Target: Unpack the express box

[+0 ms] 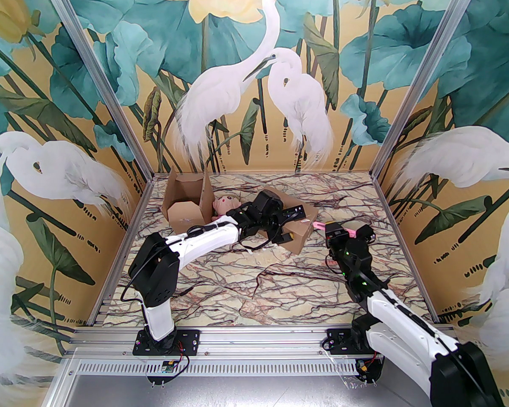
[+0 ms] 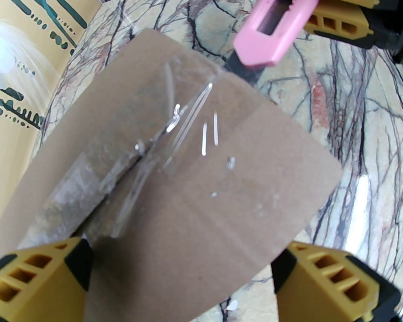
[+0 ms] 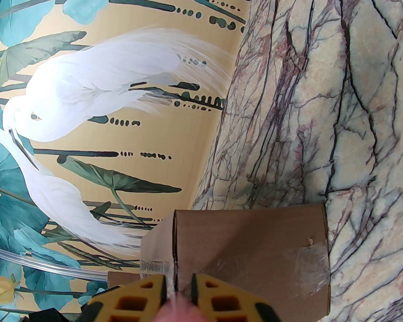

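The box (image 1: 299,238) is laid on the counter (image 1: 254,286), its top seam sealed with clear tape (image 2: 174,136). The left claw (image 2: 183,250) is held over the box, its fingers (image 2: 30,277) spread wide apart, one to each side of the box's end. Whether the cardboard is touched cannot be told. A pink knife (image 2: 272,29) is clamped in the right claw (image 1: 343,230), just right of the box. The knife's tip is pointed at the box's taped end and is brought close to its edge. Left of the box a doll (image 1: 225,204) is seen. Just beyond the doll, an open box (image 1: 186,210) is set with its flaps raised.
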Tool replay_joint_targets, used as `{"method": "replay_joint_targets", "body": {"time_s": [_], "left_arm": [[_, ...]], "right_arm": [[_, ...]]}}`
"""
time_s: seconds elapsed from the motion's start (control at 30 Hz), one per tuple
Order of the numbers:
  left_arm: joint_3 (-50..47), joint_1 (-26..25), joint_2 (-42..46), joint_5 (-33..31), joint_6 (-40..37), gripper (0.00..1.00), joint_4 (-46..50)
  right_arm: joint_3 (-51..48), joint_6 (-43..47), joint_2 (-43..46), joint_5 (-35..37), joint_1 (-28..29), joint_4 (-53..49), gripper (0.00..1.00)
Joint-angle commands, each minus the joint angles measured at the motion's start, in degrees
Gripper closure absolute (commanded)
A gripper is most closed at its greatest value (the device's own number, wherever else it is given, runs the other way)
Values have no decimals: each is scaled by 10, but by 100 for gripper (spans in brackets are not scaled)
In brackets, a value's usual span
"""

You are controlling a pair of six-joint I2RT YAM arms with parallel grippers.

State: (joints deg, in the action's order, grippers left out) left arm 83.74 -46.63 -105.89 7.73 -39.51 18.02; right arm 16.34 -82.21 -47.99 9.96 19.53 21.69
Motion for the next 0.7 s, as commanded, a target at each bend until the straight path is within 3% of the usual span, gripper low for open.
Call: {"method": "replay_joint_targets", "body": {"time_s": [0.0, 0.33, 0.67], "left_arm": [[24, 17, -25, -63, 64, 9, -67], [48, 20, -42, -71, 71, 11, -38], [41, 22, -40, -84, 71, 11, -25]], "right_arm": [[-1, 13, 43, -102, 32, -79, 100], [0, 19, 29, -141, 28, -61, 100], [-4, -19, 95, -146, 11, -125, 100]]}}
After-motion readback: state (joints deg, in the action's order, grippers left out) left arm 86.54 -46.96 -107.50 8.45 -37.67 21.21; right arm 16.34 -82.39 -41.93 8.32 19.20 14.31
